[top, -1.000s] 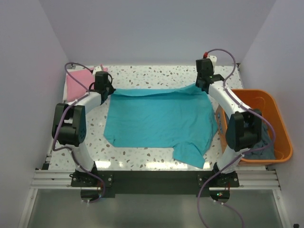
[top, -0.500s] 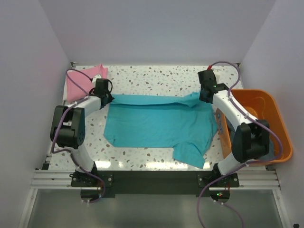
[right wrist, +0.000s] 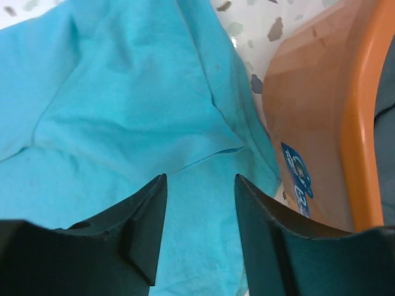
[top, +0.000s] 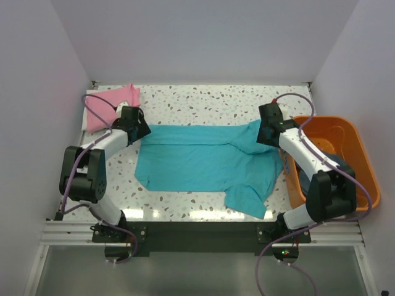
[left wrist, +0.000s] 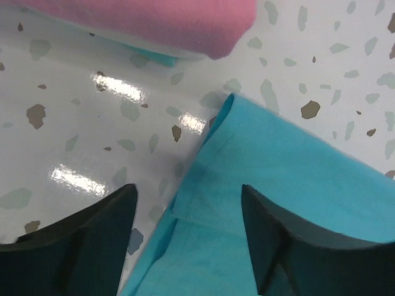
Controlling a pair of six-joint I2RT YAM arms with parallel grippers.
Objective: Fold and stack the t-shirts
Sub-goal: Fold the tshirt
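The turquoise t-shirt (top: 203, 163) lies spread across the middle of the table, its far edge folded over toward the near side. My left gripper (top: 137, 126) is open over the shirt's far left corner (left wrist: 296, 185), the jaws wide apart with cloth lying loose beneath. Over the far right corner (right wrist: 123, 111) my right gripper (top: 266, 132) also stands open, holding nothing. The pink t-shirt (top: 110, 106) sits folded at the back left, just beyond the left gripper (left wrist: 188, 191). The right gripper (right wrist: 199, 180) hovers well above the cloth.
An orange plastic tub (top: 364, 179) stands at the right edge of the speckled table (top: 203, 98), close against the right arm; its wall (right wrist: 321, 92) is right beside the shirt's corner. Dark cloth (right wrist: 387, 142) shows inside it.
Both grippers carried the turquoise shirt's far edge toward the near side, folding it over, then opened and let go of it.
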